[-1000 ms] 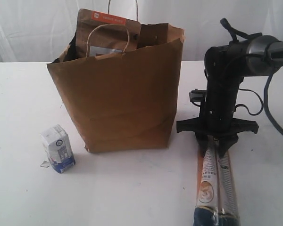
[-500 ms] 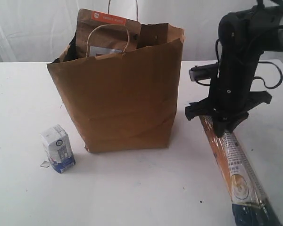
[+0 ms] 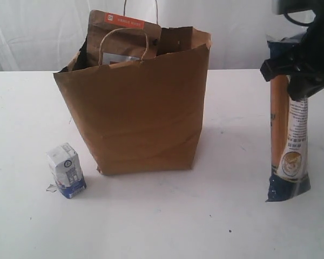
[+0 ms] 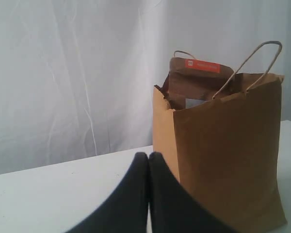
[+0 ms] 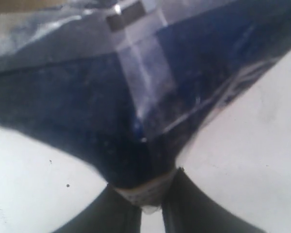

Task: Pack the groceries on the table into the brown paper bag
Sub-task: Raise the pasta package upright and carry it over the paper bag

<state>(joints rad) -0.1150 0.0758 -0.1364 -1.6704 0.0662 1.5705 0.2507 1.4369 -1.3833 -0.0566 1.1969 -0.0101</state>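
Exterior view first: brown paper bag stands upright in the middle of the tabletop, and I can see the brown orange-striped pouch poking up out of its ragged rim. Taking the bag as the dial's centre, the small white-blue carton stands at about 8 o'clock, near the bag but apart from it. Out at 3 o'clock, well clear of the bag, the long dark-blue packet hangs upright from the right gripper, which pinches its upper end. The dark-blue end is lowest, and I cannot tell whether it touches the tabletop.

Left wrist view: the left gripper has its fingers pressed together on nothing. The bag stands just ahead of them, the pouch's orange stripe showing above the rim.

Right wrist view: the two fingers clamp the packet's sealed edge, and its shiny dark-blue film fills most of my picture, with white tabletop beyond
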